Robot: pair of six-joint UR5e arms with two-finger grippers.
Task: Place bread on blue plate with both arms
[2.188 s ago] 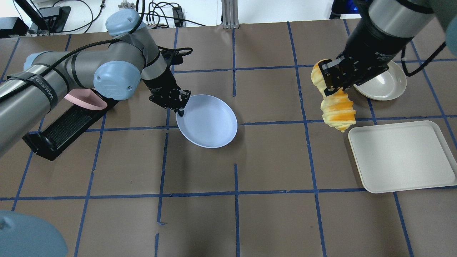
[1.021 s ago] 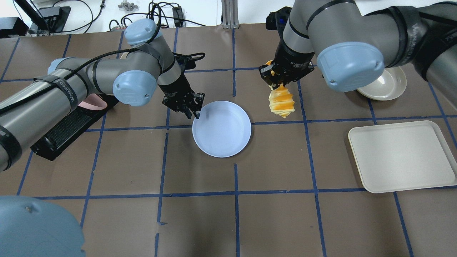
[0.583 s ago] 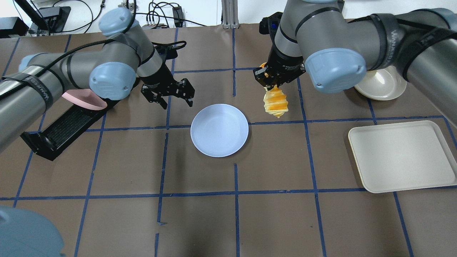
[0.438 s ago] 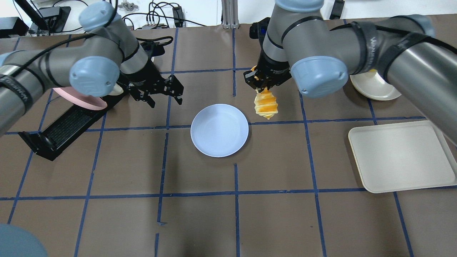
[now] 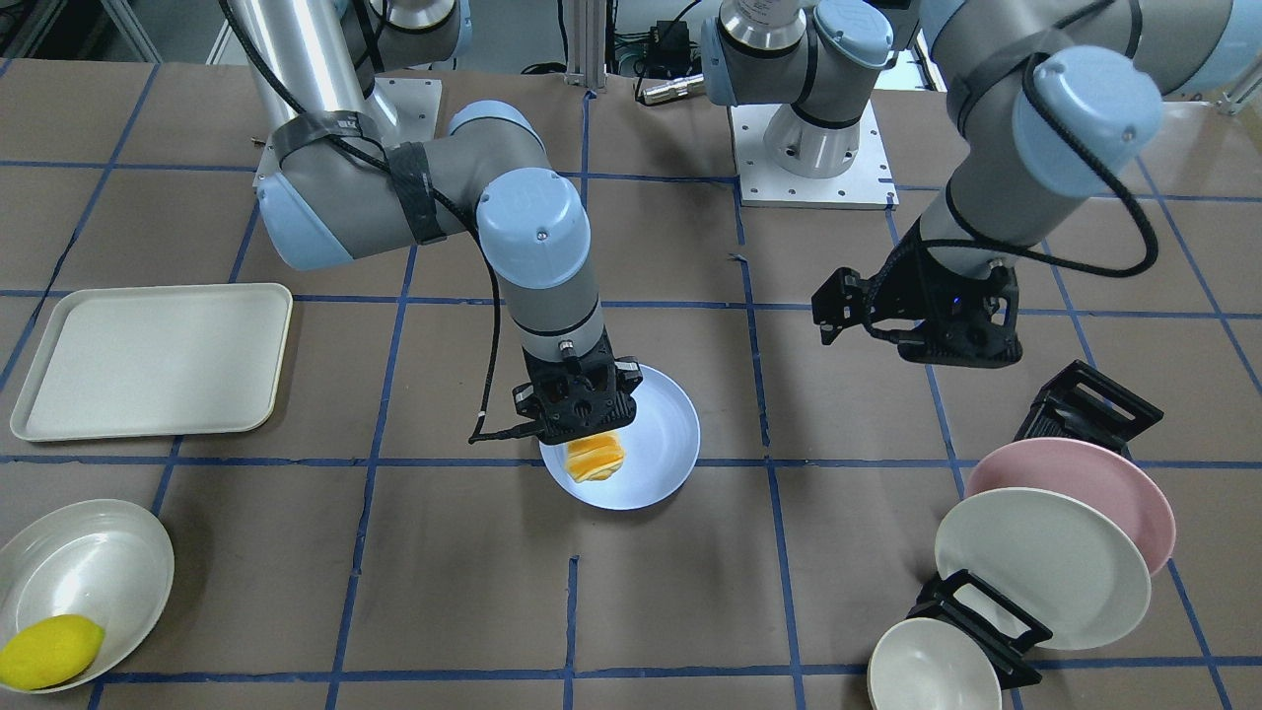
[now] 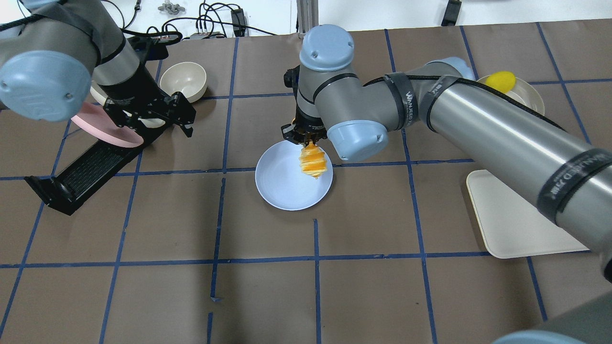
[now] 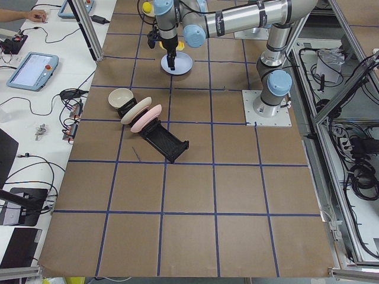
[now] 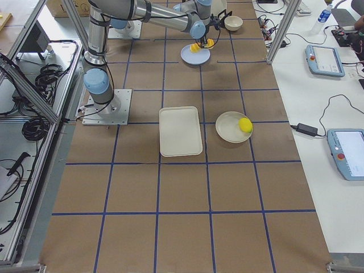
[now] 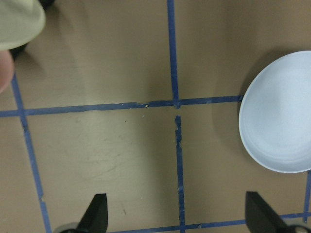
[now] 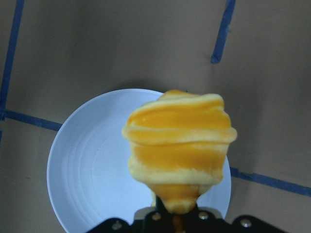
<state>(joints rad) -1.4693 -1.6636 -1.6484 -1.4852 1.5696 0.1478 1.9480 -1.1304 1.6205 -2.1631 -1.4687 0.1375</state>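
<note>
Overhead exterior: I am seeing right gripper point(image 6: 306, 139) clamping bread point(image 6: 314, 162) above blue plate point(image 6: 282, 191); left gripper point(image 9: 177, 213) gaping wide, well apart; arm-strap lettering point(image 6: 411, 98) blurred.

The blue plate point(image 6: 277, 188) is open from above only on its left part. The right end effector point(image 5: 582, 419), clamped on the hanging bread point(image 6: 314, 162), fills the air over the plate's right part. Its arm point(image 6: 478, 124) bars the approach from the plate's right, passing above the cream tray point(image 6: 516, 229). Left of the plate the tabletop point(image 6: 267, 296) lies bare up to the black dish rack point(image 6: 81, 174) and its pink plate point(image 6: 107, 131), where the left end effector point(image 6: 149, 119) hovers with fingers spread wide. The plate's robot side is bare tabletop too.
</note>
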